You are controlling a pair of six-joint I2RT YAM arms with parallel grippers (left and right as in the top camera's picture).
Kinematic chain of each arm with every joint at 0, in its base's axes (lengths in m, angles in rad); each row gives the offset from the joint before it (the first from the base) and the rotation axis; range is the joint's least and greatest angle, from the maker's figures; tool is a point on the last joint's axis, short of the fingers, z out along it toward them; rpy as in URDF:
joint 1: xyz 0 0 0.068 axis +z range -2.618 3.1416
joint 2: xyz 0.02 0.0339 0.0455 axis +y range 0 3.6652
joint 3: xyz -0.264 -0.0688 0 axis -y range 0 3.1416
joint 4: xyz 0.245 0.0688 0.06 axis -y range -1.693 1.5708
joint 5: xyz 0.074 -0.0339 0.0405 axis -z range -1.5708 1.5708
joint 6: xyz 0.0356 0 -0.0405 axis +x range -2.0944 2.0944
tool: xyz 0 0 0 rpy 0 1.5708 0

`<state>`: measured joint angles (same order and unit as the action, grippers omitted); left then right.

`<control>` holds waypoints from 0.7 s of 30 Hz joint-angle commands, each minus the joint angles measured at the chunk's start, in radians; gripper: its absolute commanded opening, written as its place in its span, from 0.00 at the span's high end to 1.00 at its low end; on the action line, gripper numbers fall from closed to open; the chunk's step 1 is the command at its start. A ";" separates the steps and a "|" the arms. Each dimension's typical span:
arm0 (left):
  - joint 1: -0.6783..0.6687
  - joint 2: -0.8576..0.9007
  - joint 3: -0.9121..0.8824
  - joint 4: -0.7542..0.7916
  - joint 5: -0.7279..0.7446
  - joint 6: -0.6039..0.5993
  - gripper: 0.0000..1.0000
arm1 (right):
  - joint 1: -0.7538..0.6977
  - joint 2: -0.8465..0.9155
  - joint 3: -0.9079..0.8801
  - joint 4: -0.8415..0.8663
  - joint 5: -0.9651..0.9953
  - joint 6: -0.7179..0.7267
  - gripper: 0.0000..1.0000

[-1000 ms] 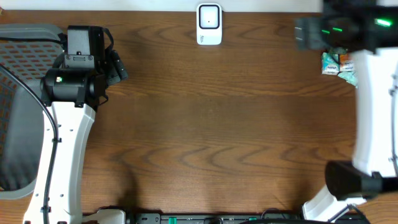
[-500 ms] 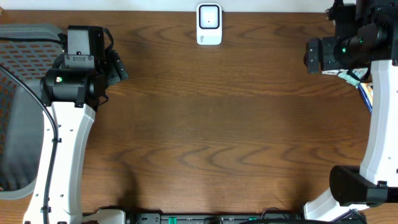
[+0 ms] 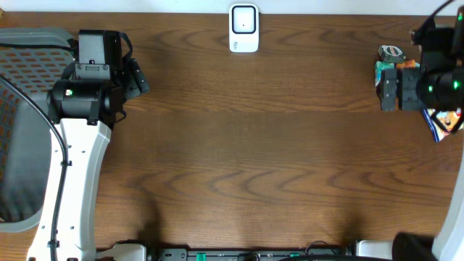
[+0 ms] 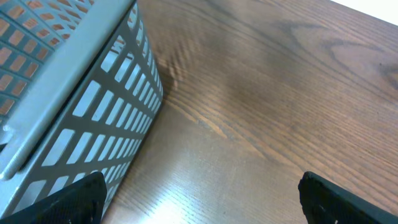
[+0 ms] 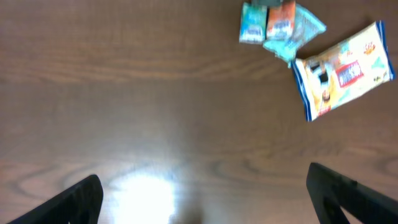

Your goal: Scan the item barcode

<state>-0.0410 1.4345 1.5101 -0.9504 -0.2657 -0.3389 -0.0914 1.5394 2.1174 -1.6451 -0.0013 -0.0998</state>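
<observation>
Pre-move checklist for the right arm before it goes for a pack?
1. Right end effector open and empty: ok.
2. Large snack pack and small packets in right wrist view: ok.
3. Any pack centred under it: not ok, all lie toward that view's top right.
4. Barcode side up: cannot tell.
5. Scanner unobstructed: ok.
6. Left end effector open, beside the basket: ok.
</observation>
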 commanded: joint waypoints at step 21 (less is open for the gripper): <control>0.003 0.004 0.003 -0.003 -0.013 0.013 0.02 | -0.013 -0.565 -0.809 0.457 -0.044 0.069 0.01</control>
<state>-0.0410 1.4345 1.5097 -0.9504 -0.2680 -0.3389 -0.0952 0.9749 1.3170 -1.1915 -0.0322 -0.0853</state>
